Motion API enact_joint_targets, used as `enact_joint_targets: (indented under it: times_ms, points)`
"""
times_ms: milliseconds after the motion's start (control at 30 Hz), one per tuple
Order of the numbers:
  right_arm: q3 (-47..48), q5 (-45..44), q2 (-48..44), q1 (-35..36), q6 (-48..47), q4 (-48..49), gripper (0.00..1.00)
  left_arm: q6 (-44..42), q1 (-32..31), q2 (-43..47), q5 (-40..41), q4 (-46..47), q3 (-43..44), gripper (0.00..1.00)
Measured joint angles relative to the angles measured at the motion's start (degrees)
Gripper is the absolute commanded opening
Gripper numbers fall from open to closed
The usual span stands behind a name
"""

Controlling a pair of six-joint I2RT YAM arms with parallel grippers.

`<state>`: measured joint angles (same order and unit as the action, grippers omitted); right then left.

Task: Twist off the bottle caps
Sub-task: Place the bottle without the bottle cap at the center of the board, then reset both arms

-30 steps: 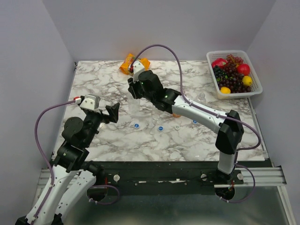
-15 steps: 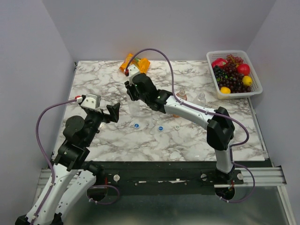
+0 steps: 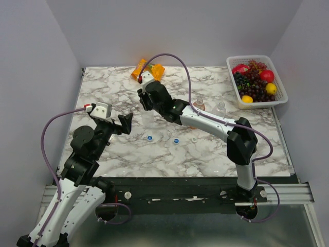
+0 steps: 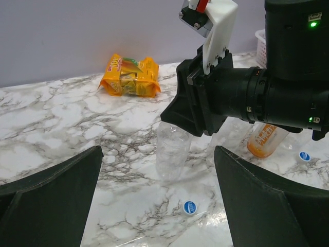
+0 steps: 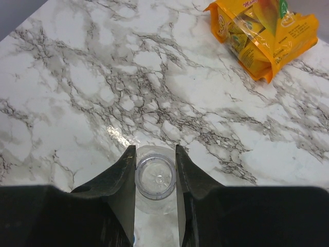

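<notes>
While the left claw (image 3: 125, 122) hangs spread wide at the left of the desk (image 3: 103, 92), the right claw (image 5: 154, 150) pinches the top of a clear bottle (image 4: 172, 149) just to its right (cap or bare neck, I cannot tell). Thin and light, the bottle would likely tip or crumple, so hold across the top's sides. A loose blue cap (image 3: 149, 138) lies nearer. Since a second ago the right elbow has swung left, baring the orange bottle (image 3: 198, 106).
</notes>
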<state>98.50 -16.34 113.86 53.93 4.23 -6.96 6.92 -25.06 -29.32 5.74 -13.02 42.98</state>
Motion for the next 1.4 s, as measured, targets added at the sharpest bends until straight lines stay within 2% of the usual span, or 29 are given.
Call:
enact_joint_targets:
  times_ms: [33,67,133,167,267,367,767,933,1067,1300,1400]
  points:
    - [0.0,0.0,0.0,0.0,0.0,0.1,0.24,0.0,0.0,0.0,0.0,0.0,0.0,0.99]
    - [-0.1,-0.1,0.0,0.0,0.1,0.2,0.32,0.0,0.0,0.0,-0.1,0.0,0.0,0.99]
    - [-0.3,-0.2,0.0,0.0,0.2,0.6,0.41,0.0,0.0,0.0,-0.2,0.0,0.0,0.99]
    - [-0.5,-0.3,0.0,0.0,0.2,0.9,0.5,0.0,0.0,0.0,-0.2,0.0,0.0,0.99]
    - [-1.0,-0.5,-0.1,0.0,0.4,1.2,0.64,0.0,0.0,-0.1,-0.2,0.0,0.0,0.99]
    - [-1.7,-0.5,-0.1,0.0,0.3,0.8,0.69,0.0,0.0,-0.2,-0.2,0.0,0.0,0.99]
    - [-1.7,-0.8,-0.3,0.0,-0.1,0.4,0.79,0.0,0.2,-0.8,-0.3,0.0,0.0,0.99]
    - [-1.7,-1.4,-2.2,0.0,-1.2,0.3,0.8,0.0,0.2,-1.1,-0.3,0.0,0.0,0.99]
    - [-1.9,-1.3,-5.8,0.0,-1.4,0.2,0.85,0.0,0.2,-1.2,-0.3,0.0,0.0,0.99]
    - [-6.5,2.6,-16.8,-1.7,0.3,0.9,0.86,0.2,0.2,-1.7,-0.2,-0.2,0.0,0.99]
    - [-11.8,4.6,-23.1,-7.2,2.0,1.4,0.86,0.4,0.2,-2.7,-0.2,-0.5,0.0,0.99]
